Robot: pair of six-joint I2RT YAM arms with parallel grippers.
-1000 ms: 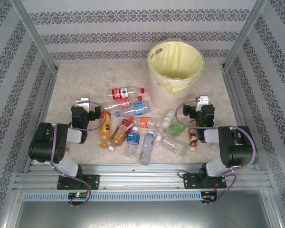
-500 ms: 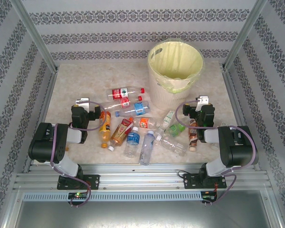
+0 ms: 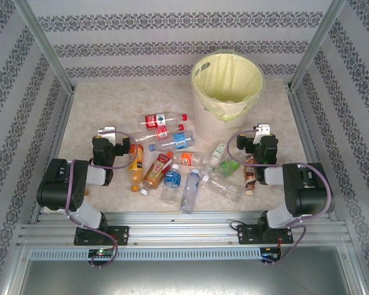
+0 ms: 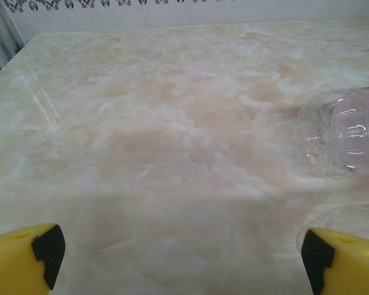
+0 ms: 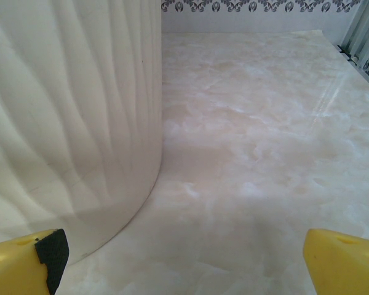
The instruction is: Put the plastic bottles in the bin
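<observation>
Both claws gaped wide and empty! The left claw (image 4: 181, 255) sat low over the surface (image 4: 172, 123) near a clear bottle (image 4: 341, 132), the right claw (image 5: 184, 255) beside the bin (image 5: 67, 123). The plastic bottles (image 3: 172, 178) lay scattered between the arms.

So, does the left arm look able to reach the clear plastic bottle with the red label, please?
Probably yes: the left gripper is open, and only bare table lies between it and the clear red-labelled plastic bottle, ahead to its right.
</observation>
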